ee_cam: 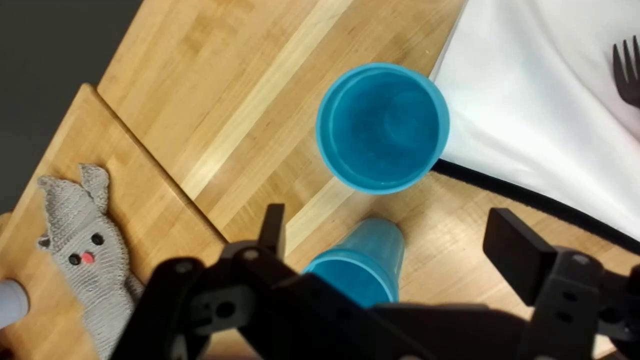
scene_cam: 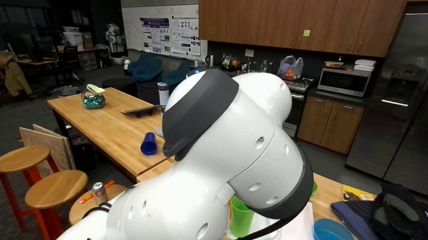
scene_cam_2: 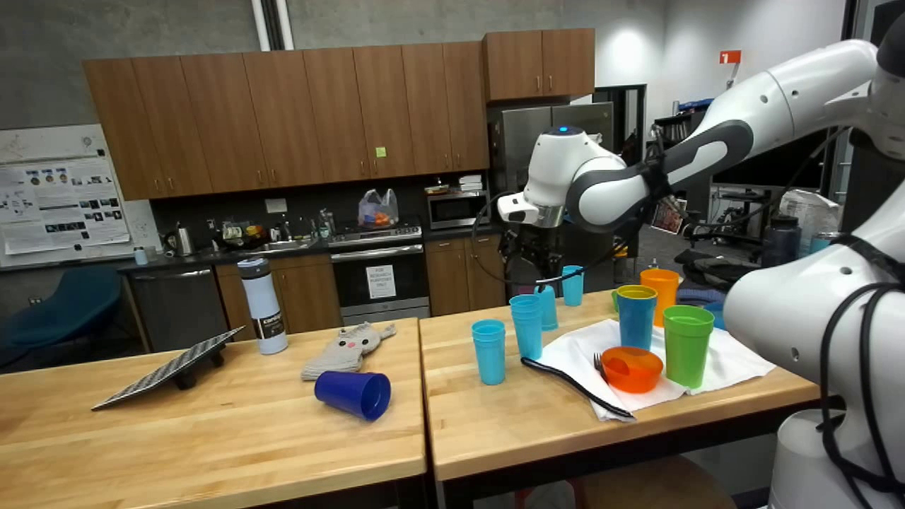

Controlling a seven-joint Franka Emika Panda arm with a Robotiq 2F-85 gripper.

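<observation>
Over the wooden table, we've got the Robotiq gripper with its jaws spread pretty wide, and in the wrist view we can spot an upright turquoise tumbler at its twelve o'clock, plus a second turquoise tumbler in view between the open jaws. The white cloth with a dark fork on it sits near two, and a grey knitted animal lies way out at nine. In an exterior view we also see a dark blue tumbler on its side, roughly eight o'clock from the gripper.
</observation>
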